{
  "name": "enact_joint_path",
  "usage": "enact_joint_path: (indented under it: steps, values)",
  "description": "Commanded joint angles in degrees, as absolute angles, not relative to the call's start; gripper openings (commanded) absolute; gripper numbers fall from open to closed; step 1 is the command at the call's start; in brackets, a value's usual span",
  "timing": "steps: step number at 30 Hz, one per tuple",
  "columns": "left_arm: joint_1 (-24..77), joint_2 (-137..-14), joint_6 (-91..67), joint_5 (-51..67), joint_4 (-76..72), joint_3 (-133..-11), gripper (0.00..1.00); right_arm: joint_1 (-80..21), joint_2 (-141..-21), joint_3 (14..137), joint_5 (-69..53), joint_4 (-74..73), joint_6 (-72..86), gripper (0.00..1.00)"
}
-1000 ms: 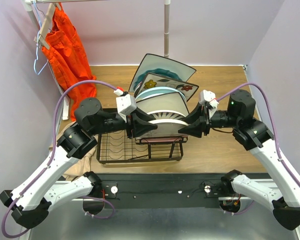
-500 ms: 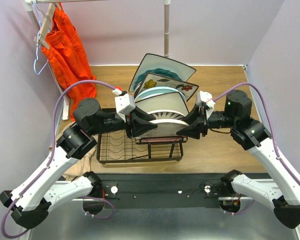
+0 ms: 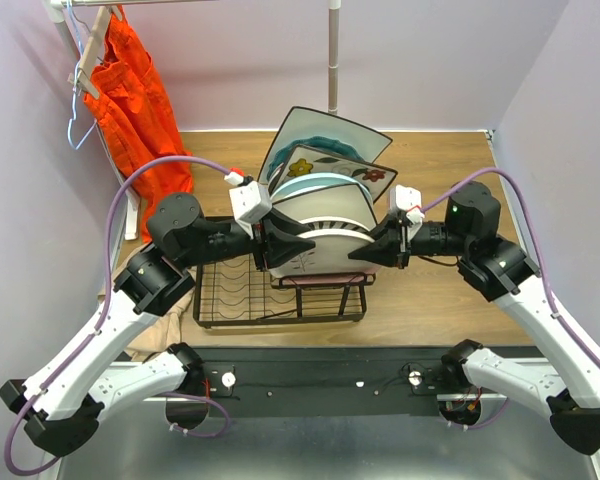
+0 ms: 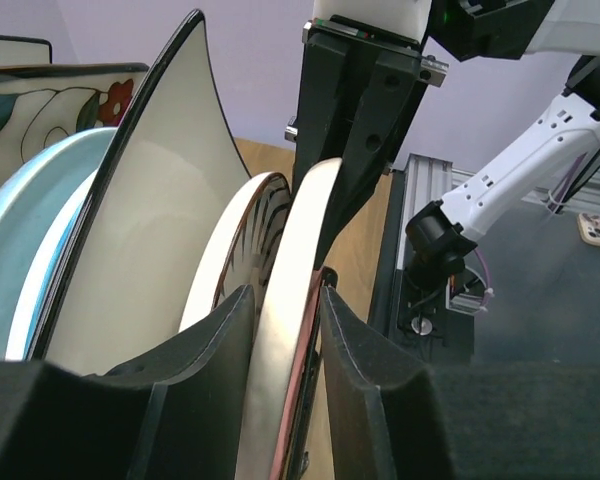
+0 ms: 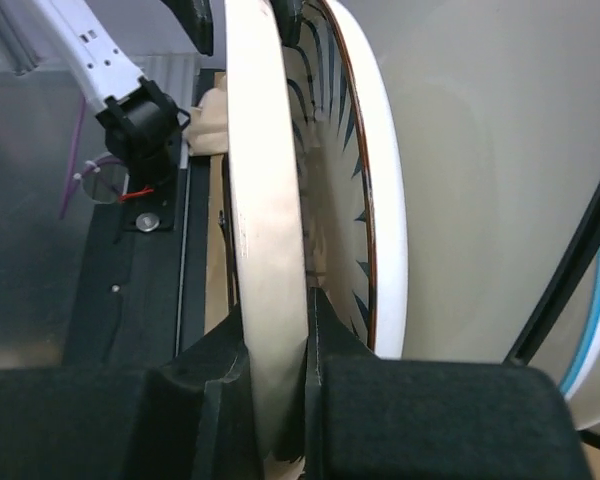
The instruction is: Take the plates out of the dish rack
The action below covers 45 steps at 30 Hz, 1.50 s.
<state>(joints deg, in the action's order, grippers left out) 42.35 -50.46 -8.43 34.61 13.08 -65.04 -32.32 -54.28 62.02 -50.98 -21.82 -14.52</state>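
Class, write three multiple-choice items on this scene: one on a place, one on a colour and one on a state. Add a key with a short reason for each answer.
1. Where does the orange fabric garment hang?
A. at the far left
B. over the rack
C. at the far right

2. What colour is the rectangular wire dish rack?
A. silver
B. black
C. white

3. What are the left gripper and right gripper doing?
A. both hang open above the table
B. the right one is clamped on an edge of the cream round ceramic plate at the rack's near end, the left one is part open around the opposite edge
C. one holds the garment

Key: 1 A, it shows at the upper left of the overhead view. 2 B, its wires look dark against the wooden table. 3 B, each wrist view shows fingers on both sides of the plate's rim, but only the right ones are closed on it.
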Motion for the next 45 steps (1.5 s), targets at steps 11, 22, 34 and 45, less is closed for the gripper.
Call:
enact_joint_path:
  steps: [11, 22, 34, 45]
  values:
    - [42.72, -48.52, -10.55, 26.55, 17.75, -74.34, 0.55, -32.34, -51.85, 69.08, -48.69, -17.31, -7.56, 0.01]
    - [42.8, -46.23, -12.65, 22.59, 17.84, -75.59, 0.56, -32.26, -51.42, 73.21, -48.69, -17.05, -6.15, 0.01]
    - [42.72, -44.56, -13.36, 21.53, 18.81, -76.46, 0.57, -32.26, -50.89, 75.14, -48.17, -16.79, -4.48, 0.01]
    - [42.8, -43.24, -15.03, 22.32, 18.63, -77.52, 0.57, -32.26, -50.54, 79.1, -45.35, -16.52, -1.5, 0.01]
